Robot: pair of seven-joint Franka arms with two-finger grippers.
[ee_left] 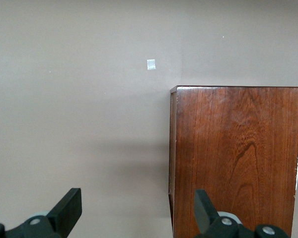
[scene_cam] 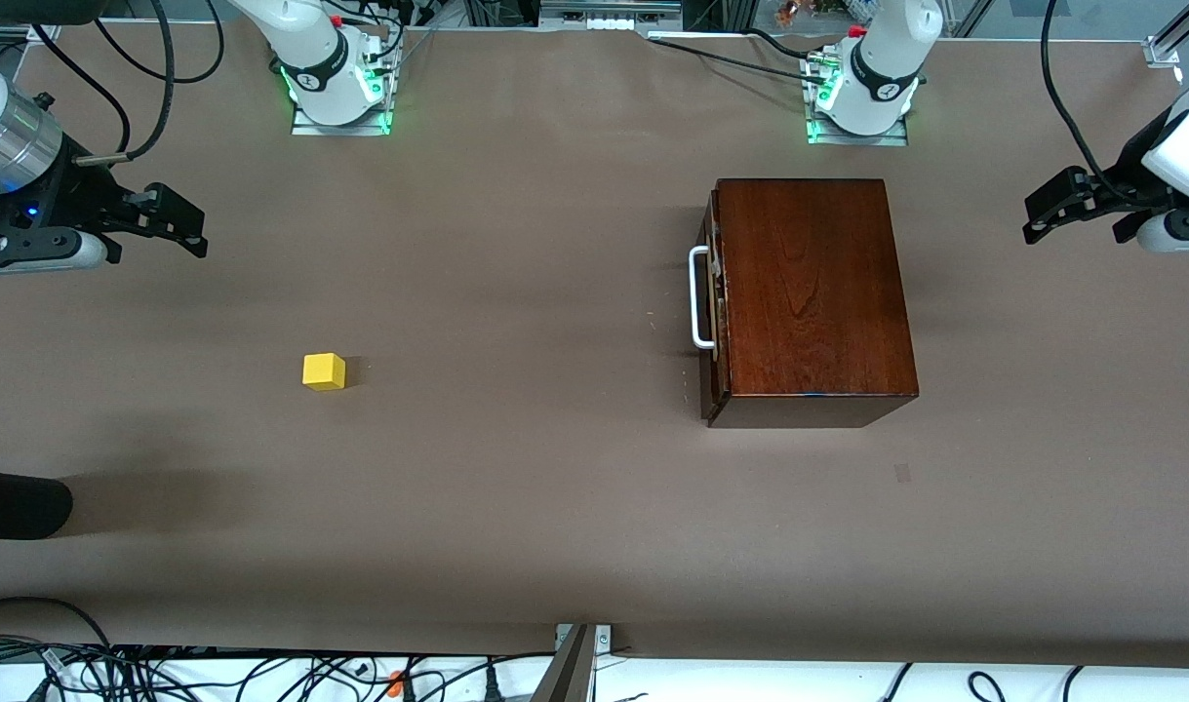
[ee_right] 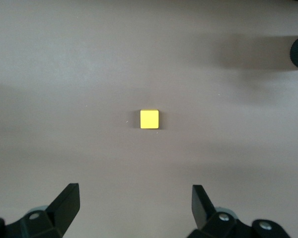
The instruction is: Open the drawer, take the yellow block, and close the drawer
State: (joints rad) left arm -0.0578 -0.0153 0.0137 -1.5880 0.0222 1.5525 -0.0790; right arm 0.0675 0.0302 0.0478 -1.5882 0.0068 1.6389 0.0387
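The wooden box (scene_cam: pixel 807 292) stood on the brown counter (scene_cam: pixel 555 487) toward the left arm's end, near that arm's base. Its drawer (scene_cam: pixel 716 302) was pushed in almost flush, with only a thin seam showing along the front, and the white U-shaped handle (scene_cam: pixel 698 297) pointed toward the right arm's end of the counter. The yellow block (scene_cam: pixel 324 371) was not in the drawer: it lay alone on the bare counter toward the right arm's end, well apart from the box and a little nearer to the front camera than the handle.

The left tool (ee_left: pixel 138 210) hung in the air at the left arm's end of the counter, its fingers (ee_left: pixel 68 207) spread wide and holding nothing, with a corner of the box below it. The right tool (ee_right: pixel 135 206) hung over the right arm's end, also spread and empty, with the block on the counter below it. Neither tool touched anything.

A small pale mark (ee_left: pixel 151 64) showed on the counter near the box.
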